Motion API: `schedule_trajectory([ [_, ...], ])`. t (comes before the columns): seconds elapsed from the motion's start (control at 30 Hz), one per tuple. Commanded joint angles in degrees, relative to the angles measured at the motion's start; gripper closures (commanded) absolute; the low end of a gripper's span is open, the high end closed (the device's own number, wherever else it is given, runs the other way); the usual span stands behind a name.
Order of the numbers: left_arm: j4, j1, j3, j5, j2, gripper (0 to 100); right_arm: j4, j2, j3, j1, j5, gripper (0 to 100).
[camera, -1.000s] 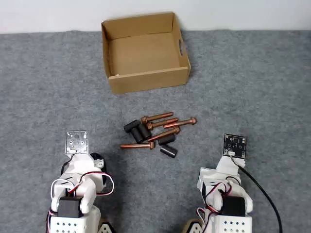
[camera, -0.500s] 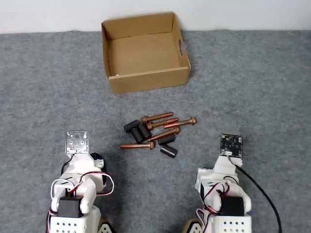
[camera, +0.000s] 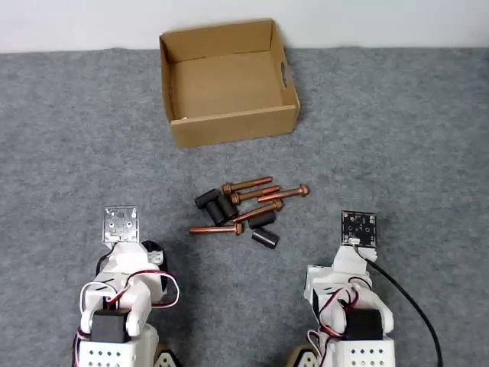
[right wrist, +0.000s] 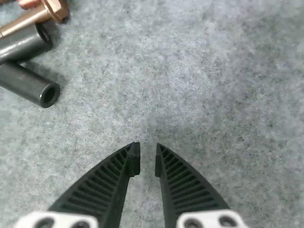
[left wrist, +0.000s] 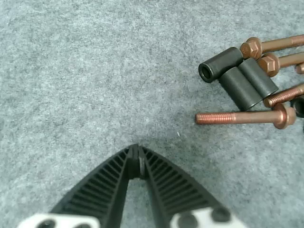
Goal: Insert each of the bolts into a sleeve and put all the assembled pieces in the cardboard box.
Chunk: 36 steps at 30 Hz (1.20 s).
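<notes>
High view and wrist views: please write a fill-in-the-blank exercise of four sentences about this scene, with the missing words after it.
1. The bolts and sleeves lie on the table, ___ the box.
2. The sleeves are ___ in colour.
3. The left gripper is ___.
4. The right gripper is slightly ___.

Missing words: outside; black; shut; open

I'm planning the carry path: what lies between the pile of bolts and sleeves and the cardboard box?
Only bare grey mat; the high view shows nothing on it between the pile and the cardboard box.
</notes>
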Motion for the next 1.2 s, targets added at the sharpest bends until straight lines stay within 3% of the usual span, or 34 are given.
schedule_trajectory([
  [0.0, 0.0, -0.09, -0.4, -0.26, 0.09, 99, 0.22, -0.4, 0.97, 0.31, 0.09, 93.7],
  [0.67, 0.0, -0.09, -0.4, -0.26, 0.09, 99, -2.24, 2.33, -17.85, -0.13, 3.43, 94.2],
  [0.83, 0.0, -0.09, -0.4, -0.26, 0.09, 99, -2.59, 16.57, -27.25, -0.13, 2.9, 98.9],
  [1.17, 0.0, -0.09, -0.4, -0.26, 0.09, 99, -2.59, 56.48, -53.63, -0.22, -9.14, 99.1],
])
